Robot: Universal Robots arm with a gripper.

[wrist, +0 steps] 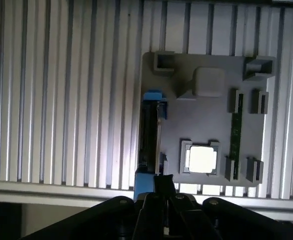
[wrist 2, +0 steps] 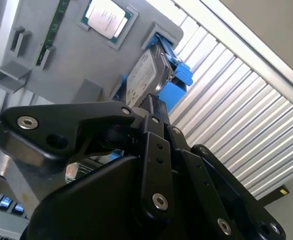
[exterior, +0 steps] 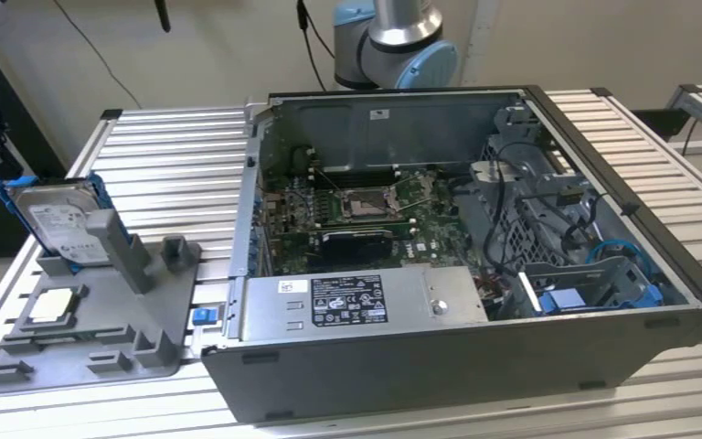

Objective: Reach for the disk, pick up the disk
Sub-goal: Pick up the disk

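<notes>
The disk (exterior: 58, 222) is a silver drive with a white label in a bright blue bracket. It stands upright on edge in a slot of the grey fixture (exterior: 95, 338) at the exterior view's left. In the first wrist view the disk (wrist: 149, 131) shows edge-on along the fixture's side. My gripper (wrist: 162, 182) hangs above it, off one end, over the table's edge, without touching it. In the second wrist view the disk (wrist 2: 145, 75) lies just past my gripper (wrist 2: 153, 101). The black fingers meet in a single tip with nothing between them.
A small square processor chip (exterior: 54, 306) lies in a socket of the fixture beside the disk. An open computer case (exterior: 473, 256) takes up the middle and right of the slatted metal table (exterior: 168, 155). The arm's base (exterior: 394, 46) stands behind the case.
</notes>
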